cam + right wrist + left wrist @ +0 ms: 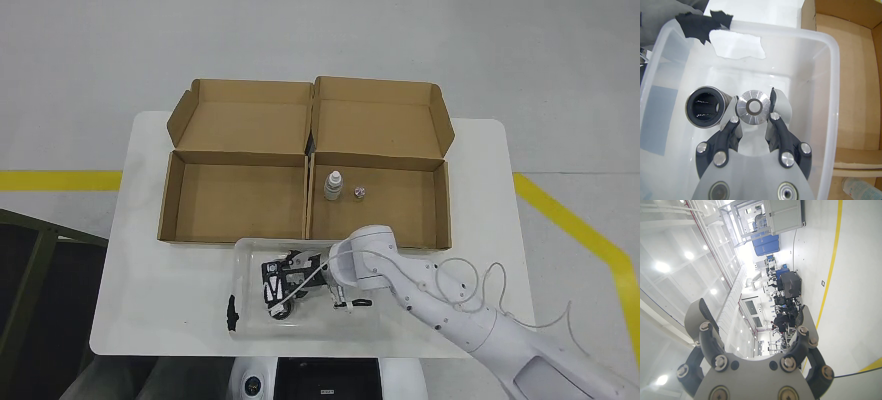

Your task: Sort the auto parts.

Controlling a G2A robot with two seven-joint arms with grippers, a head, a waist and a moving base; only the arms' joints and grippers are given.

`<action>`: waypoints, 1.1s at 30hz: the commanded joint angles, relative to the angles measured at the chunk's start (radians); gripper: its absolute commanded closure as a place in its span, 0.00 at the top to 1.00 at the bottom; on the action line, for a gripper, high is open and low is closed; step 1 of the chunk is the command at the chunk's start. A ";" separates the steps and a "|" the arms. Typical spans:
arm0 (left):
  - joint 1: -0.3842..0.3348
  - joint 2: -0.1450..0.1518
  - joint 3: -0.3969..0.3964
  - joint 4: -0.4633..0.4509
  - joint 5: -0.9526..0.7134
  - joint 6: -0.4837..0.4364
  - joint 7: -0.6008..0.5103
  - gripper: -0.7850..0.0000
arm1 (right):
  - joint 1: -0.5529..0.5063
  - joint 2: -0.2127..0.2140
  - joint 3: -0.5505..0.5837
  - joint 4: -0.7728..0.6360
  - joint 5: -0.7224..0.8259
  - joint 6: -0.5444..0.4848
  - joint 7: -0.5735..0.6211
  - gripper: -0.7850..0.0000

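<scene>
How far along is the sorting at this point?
Early. Done: a white bottle and a small metal piece sit in the right box. In hand: the right end effector is closed on a silver disc inside the clear bin. Left: boxing that disc, then the black sleeve beside it. The left end effector is open, holding nothing.

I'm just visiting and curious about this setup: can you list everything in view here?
table: one, white, under everything.
cardboard boxes: two, brown, open, side by side at the back.
bottle: one, white, in the right box.
small metal piece: one, silver, beside the bottle.
bin: one, clear, before the boxes.
round part: one, silver, in the bin.
sleeve: one, metal, black-ended, beside the round part.
tape scraps: black, at the bin's rim.
right claw: shut on the round part.
left claw: open, empty.
</scene>
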 commanded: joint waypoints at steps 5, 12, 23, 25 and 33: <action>0.000 0.000 0.000 0.000 0.000 0.000 0.000 1.00 | -0.035 0.018 0.055 -0.064 0.023 -0.021 -0.032 0.00; 0.000 0.000 0.000 0.000 0.000 0.000 0.000 1.00 | -0.066 0.035 0.121 -0.143 0.045 -0.037 -0.075 0.00; 0.000 0.000 0.000 0.000 0.000 0.000 0.000 1.00 | -0.074 0.044 0.198 -0.211 0.061 -0.032 -0.157 0.00; 0.000 0.000 0.000 0.000 0.000 0.000 0.000 1.00 | -0.073 0.043 0.206 -0.218 0.065 -0.028 -0.173 0.00; 0.000 0.000 0.000 0.000 0.000 0.000 0.000 1.00 | -0.050 0.036 0.237 -0.213 0.087 -0.001 -0.236 0.00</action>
